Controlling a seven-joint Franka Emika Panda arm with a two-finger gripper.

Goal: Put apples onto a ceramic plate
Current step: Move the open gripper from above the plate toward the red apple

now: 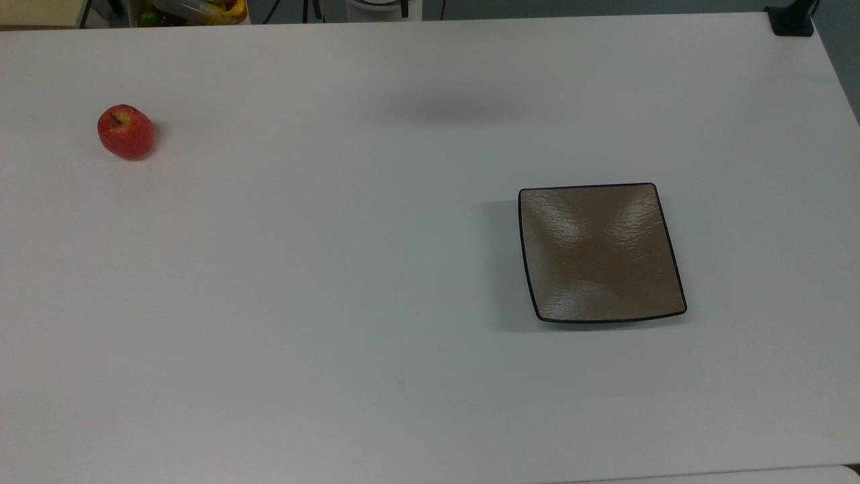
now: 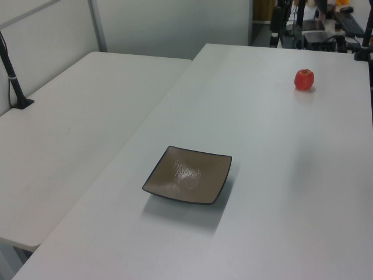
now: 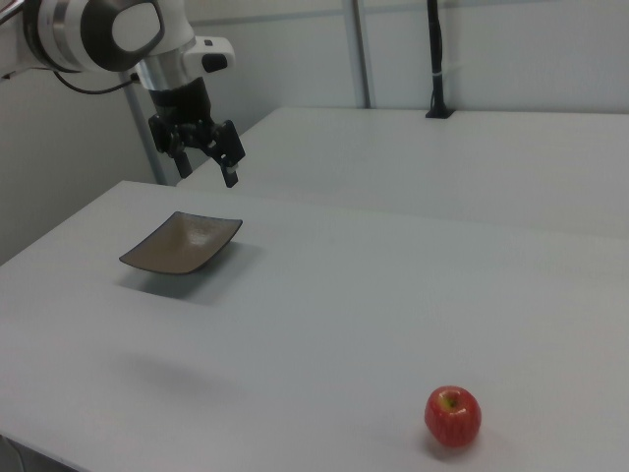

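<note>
A small red apple with a yellow-green patch at its stem rests on the white table, far toward the top view's left. It lies by the far edge in the left view and at the front in the right view. The square brown ceramic plate with a dark rim lies bare on the top view's right. My gripper hangs open in the air, well clear of the table, above the plate as the right view frames it, far from the apple. Nothing is between its fingers.
A second white table adjoins this one beyond the plate. A black post is clamped to its far side. A black clamp sits at the top view's upper right corner, and colourful clutter lies past the table's upper left edge.
</note>
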